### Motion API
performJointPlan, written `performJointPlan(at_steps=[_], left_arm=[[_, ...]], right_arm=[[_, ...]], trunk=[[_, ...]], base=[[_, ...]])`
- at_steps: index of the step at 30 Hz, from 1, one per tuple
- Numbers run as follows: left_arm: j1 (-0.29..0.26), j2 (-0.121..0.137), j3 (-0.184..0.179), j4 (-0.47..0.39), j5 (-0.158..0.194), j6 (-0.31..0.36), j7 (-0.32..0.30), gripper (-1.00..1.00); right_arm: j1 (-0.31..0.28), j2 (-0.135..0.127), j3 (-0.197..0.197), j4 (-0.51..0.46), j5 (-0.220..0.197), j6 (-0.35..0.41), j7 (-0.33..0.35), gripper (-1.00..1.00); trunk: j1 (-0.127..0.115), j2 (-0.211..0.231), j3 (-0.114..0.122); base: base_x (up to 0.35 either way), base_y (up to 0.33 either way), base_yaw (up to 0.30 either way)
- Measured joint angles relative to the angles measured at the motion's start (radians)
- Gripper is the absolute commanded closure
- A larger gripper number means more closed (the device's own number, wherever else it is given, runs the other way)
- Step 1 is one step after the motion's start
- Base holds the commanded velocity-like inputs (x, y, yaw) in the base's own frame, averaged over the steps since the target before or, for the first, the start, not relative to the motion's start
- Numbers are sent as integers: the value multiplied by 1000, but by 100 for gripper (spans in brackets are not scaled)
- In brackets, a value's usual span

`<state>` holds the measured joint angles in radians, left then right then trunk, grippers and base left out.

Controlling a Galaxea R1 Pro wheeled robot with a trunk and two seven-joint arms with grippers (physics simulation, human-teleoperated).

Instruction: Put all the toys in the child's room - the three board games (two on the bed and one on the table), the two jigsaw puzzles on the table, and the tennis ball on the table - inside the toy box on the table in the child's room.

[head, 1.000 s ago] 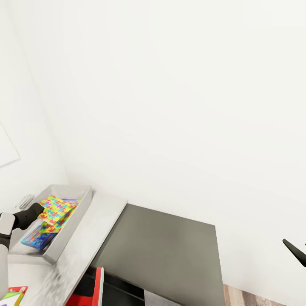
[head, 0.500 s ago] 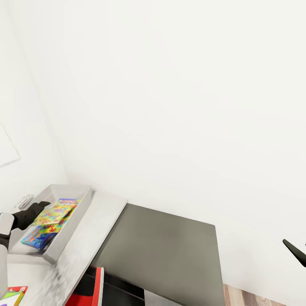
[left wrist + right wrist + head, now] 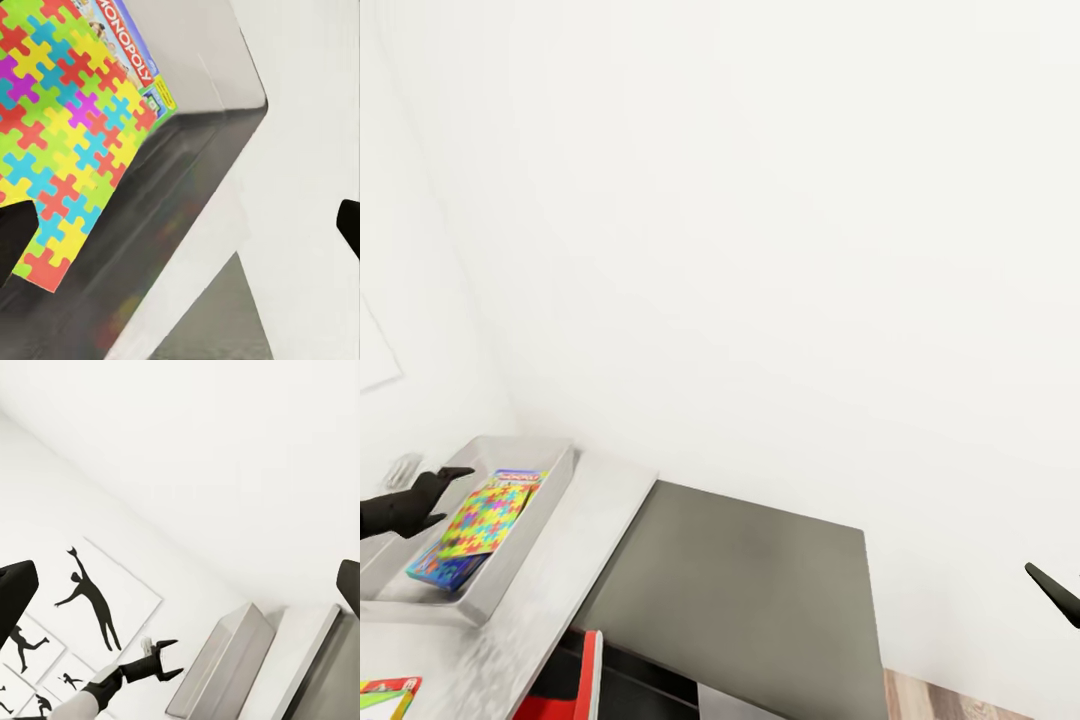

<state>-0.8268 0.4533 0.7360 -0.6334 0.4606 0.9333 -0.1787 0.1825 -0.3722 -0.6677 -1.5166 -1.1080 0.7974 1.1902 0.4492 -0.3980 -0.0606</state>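
The light-grey toy box (image 3: 532, 535) stands on the pale table (image 3: 585, 525) at the left. Inside it the multicoloured jigsaw puzzle (image 3: 478, 518) lies flat over the Monopoly board game (image 3: 520, 476) and a blue box (image 3: 438, 570). The left wrist view shows the puzzle (image 3: 67, 127) and the Monopoly lid (image 3: 127, 52) close up. My left gripper (image 3: 448, 493) hovers open at the box's left edge, holding nothing; the right wrist view shows it (image 3: 171, 658) spread too. A corner of the Skip-Bo box (image 3: 385, 692) lies near me. My right gripper (image 3: 180, 585) is open and empty at the far right.
A lower dark-grey side desk (image 3: 750, 590) adjoins the table on the right, with a red object (image 3: 578, 675) below its near edge. White walls meet behind the box. Black sports-silhouette pictures (image 3: 94, 600) hang on the left wall. Wood floor (image 3: 960, 700) shows at the bottom right.
The left gripper let go of the multicoloured puzzle, which dropped flat into the toy box. The gripper then opened and drew back slightly to the left. The right arm stayed still.
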Motion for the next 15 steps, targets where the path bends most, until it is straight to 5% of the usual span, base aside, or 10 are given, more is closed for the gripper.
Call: performJointPlan(at_steps=[3, 8, 15], left_arm=[[3, 48, -4, -1, 29, 83, -117, -100], [11, 97, -26, -1, 31, 109, -314, -100], [86, 183, -141, -1, 21, 111, -716, -100]], right_arm=[[0, 0, 0, 0, 0, 0, 0, -100], [0, 0, 0, 0, 0, 0, 0, -100], [0, 0, 0, 0, 0, -1, 0, -100]], trunk=[[0, 0, 4], [0, 0, 11], [0, 0, 22]], base=[[0, 0, -106], [0, 0, -110], [0, 0, -111]])
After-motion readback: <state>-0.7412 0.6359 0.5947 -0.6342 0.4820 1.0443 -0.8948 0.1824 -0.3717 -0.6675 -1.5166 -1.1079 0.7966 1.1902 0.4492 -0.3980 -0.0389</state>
